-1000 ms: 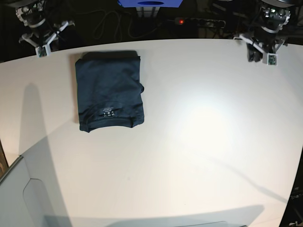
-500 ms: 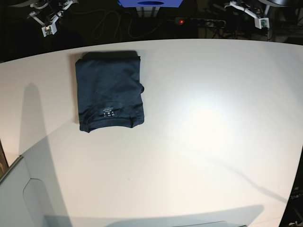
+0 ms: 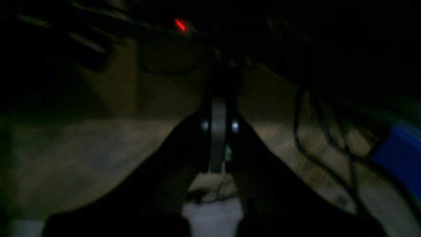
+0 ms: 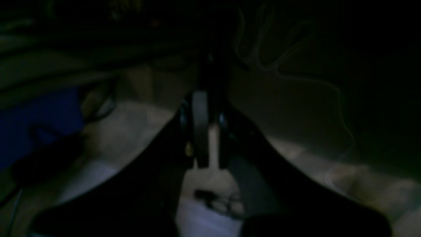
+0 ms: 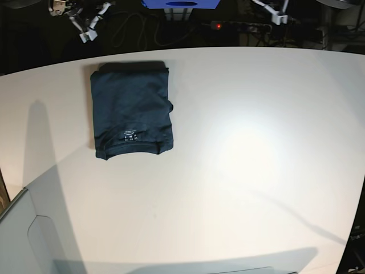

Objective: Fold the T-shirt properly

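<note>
The dark navy T-shirt (image 5: pixel 132 108) lies folded into a compact rectangle on the back left of the white table (image 5: pixel 256 142). Its small white neck label (image 5: pixel 131 137) faces the front edge. Both arms are beyond the table's back edge, far from the shirt. My right gripper (image 5: pixel 88 28) is at the top left of the base view and my left gripper (image 5: pixel 278 14) at the top right. In the dark wrist views the left gripper (image 3: pixel 218 105) and the right gripper (image 4: pixel 207 98) have their fingers together and hold nothing. The shirt shows in neither wrist view.
A blue box (image 5: pixel 181 4), a power strip with a red light (image 5: pixel 218 25) and cables lie behind the table's back edge. A grey carton corner (image 5: pixel 23 240) stands at the front left. The red light (image 3: pixel 180 24) also shows in the left wrist view.
Both grippers have come down and drawn back from the table's rear corners, then swung inward toward the top middle. The T-shirt has not moved.
</note>
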`<state>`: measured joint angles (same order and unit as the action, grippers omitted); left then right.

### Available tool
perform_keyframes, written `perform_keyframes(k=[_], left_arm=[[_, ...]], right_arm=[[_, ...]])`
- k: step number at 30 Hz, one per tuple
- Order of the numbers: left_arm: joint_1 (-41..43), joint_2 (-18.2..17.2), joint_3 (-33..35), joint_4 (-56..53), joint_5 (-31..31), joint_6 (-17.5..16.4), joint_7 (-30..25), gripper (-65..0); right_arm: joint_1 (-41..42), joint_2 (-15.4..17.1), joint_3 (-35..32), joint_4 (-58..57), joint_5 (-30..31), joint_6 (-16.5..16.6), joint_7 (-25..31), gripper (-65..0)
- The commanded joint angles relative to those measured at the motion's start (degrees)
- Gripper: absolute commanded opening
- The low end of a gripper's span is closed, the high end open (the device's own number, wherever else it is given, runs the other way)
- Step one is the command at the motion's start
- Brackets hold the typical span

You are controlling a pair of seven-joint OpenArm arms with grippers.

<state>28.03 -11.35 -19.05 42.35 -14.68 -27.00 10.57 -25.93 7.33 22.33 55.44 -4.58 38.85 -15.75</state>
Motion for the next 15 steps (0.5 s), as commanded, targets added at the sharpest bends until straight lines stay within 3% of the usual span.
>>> perform_keyframes(k=[1, 4, 7, 12, 15], left_arm=[[-1.6, -1.6, 2.7, -4.0, -0.7, -0.2, -2.9, -65.0], [-7.2, -2.3, 8.4, -14.6, -0.7, -0.2, -8.4, -65.0], [-10.8, -2.3, 11.0, -20.4, -0.7, -0.2, -10.3, -65.0], [-13.3, -2.2, 14.5, -21.5, -0.7, 0.3, -10.3, -65.0], [-14.2, -2.0, 17.2, -21.6, -0.7, 7.0, -10.3, -65.0]], right_arm=[[0.3, 0.8, -0.2, -1.6, 0.4, 1.1, 1.5, -63.6], [2.5, 0.7, -1.4, -7.7, 0.4, 1.1, 5.1, -63.6], [3.9, 0.4, -2.9, -12.9, 0.4, 0.1, 9.6, -63.6], [4.8, 0.4, -12.1, -20.7, 0.4, -14.8, 19.5, -63.6], [5.8, 0.4, -19.8, -25.1, 0.4, -26.1, 23.3, -63.6]])
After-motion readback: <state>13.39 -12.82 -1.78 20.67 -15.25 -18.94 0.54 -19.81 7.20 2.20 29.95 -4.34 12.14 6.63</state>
